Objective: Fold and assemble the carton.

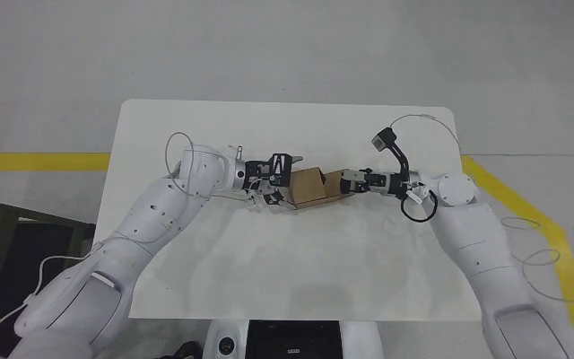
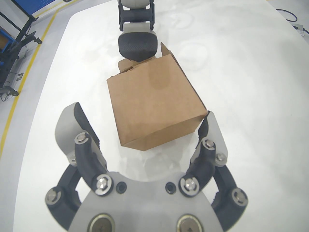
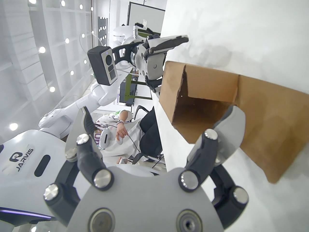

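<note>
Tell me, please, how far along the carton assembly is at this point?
Done: the brown cardboard carton stands squared up on the white table, and its end facing the left gripper looks closed. In hand: both open grippers bracket it, the right gripper with one finger at the open mouth. Left: the flaps at that open end are unfolded and need tucking shut.

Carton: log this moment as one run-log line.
object: brown cardboard carton on white table, one end open | left gripper: open, straddling opposite end | right gripper: open, at open end
</note>
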